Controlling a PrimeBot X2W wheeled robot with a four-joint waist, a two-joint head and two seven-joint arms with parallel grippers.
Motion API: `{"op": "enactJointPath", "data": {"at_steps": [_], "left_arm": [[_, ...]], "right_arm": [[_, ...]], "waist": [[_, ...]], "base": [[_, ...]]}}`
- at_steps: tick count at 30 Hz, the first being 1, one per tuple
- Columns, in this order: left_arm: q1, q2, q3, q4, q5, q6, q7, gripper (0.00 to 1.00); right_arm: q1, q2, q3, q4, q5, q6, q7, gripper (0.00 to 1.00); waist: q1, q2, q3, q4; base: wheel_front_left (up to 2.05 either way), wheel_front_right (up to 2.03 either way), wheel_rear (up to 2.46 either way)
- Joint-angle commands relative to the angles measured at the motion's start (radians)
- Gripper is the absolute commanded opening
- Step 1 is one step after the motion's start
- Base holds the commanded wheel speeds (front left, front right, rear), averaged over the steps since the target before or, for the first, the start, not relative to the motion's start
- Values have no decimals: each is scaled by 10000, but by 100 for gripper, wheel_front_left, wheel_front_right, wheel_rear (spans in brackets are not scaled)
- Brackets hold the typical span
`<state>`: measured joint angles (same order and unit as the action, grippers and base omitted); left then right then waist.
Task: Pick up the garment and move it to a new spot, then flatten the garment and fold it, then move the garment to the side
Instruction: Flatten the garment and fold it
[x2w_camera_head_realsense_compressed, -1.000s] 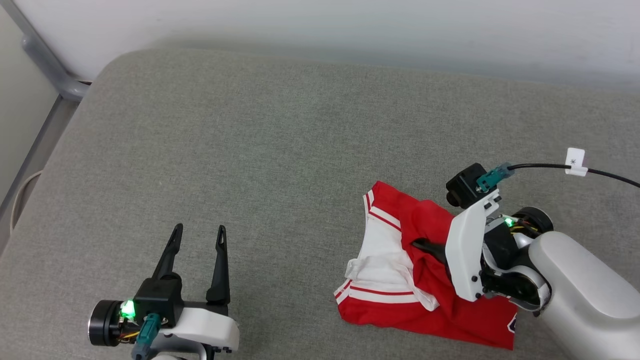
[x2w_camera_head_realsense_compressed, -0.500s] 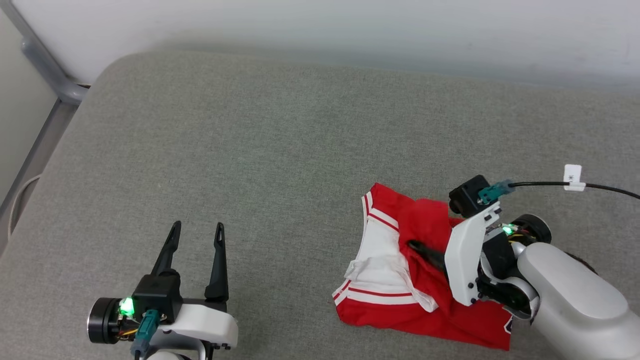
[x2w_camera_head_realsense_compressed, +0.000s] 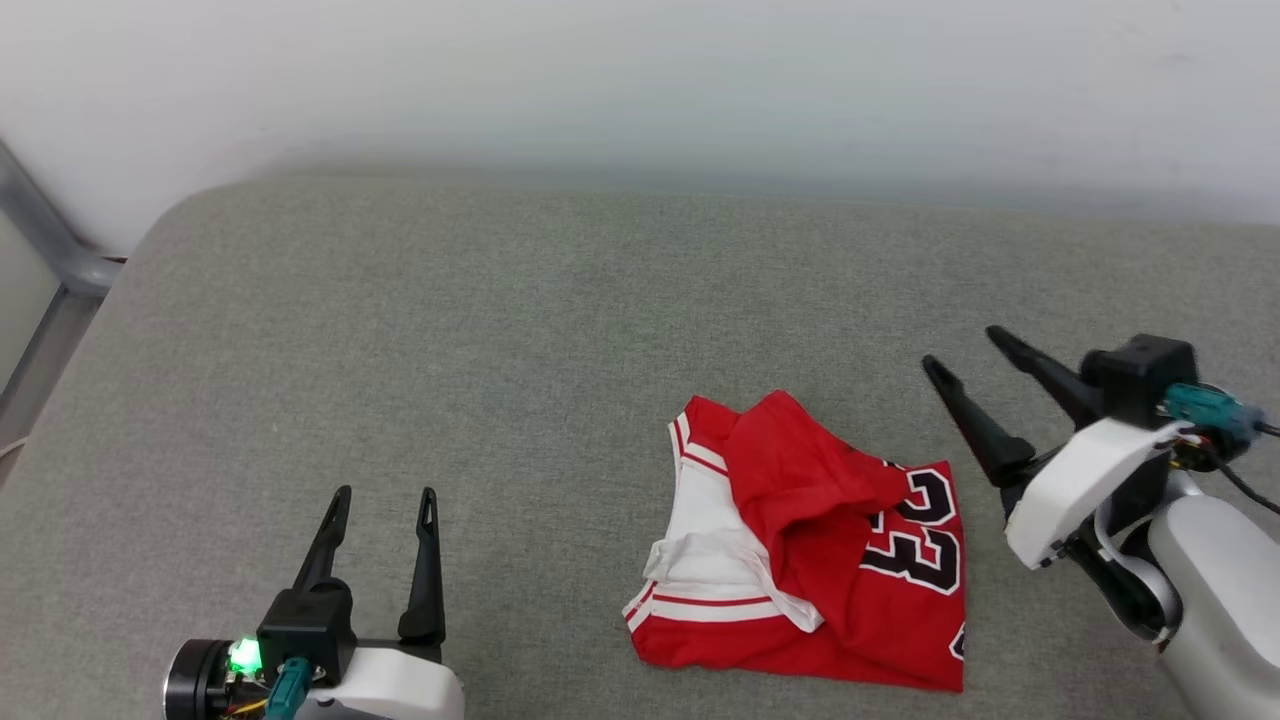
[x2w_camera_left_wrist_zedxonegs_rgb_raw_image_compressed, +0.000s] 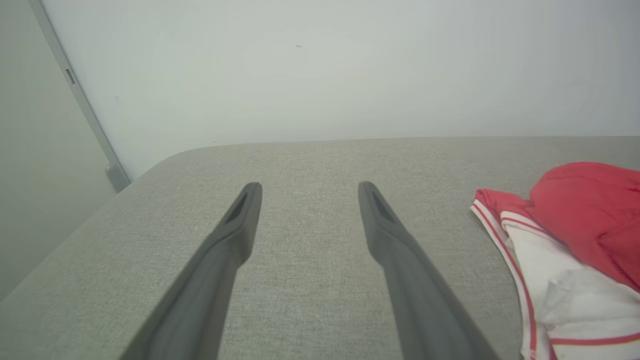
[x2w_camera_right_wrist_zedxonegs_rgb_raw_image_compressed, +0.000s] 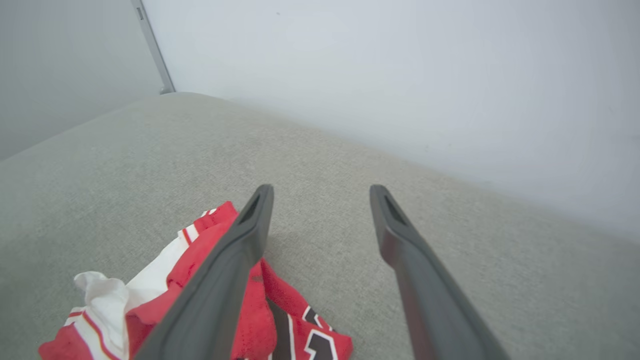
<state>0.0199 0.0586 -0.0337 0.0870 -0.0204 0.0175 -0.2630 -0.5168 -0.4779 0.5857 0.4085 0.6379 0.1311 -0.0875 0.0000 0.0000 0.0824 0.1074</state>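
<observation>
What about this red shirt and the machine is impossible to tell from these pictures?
- Head view: a folded-over red flap hides part of the garment's chest print.
- Left wrist view: the right edge cuts the garment off before its print.
- Right wrist view: the right end effector's own finger crosses the garment; the bottom edge cuts off the print.
- Head view: the bottom edge cuts off the left end effector's arm.

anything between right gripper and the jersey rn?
Nothing visible does. The right gripper is open and sits just off the right edge of the garment, not touching it. Between them there is just a strip of the grey cushion that the garment lies on.
</observation>
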Motion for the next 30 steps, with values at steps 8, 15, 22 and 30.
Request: {"op": "enactJointPath", "data": {"at_steps": [8, 15, 22, 30], "left_arm": [[358, 97, 83, -131, 87, 38, -23, 100], [562, 117, 69, -283, 95, 26, -23, 100], [789, 109, 16, -475, 44, 37, -23, 100], [1005, 129, -16, -591, 27, 31, -23, 100]], "right_arm": [[1602, 1018, -3105, -382, -2366, -8, -1627, 100], [3328, 2325, -5211, -2068, -3982, -8, -1775, 100], [5055, 3444, -6199, -3643, -4659, -8, -1771, 100], [6316, 3995, -6567, -4406, -4927, -8, -1771, 100]], "waist": [[0, 0, -445, -489], [0, 0, -730, -644], [0, 0, -894, -688], [0, 0, -995, -661]], "base": [[0, 0, 0], [0, 0, 0], [0, 0, 0], [0, 0, 0]]}}
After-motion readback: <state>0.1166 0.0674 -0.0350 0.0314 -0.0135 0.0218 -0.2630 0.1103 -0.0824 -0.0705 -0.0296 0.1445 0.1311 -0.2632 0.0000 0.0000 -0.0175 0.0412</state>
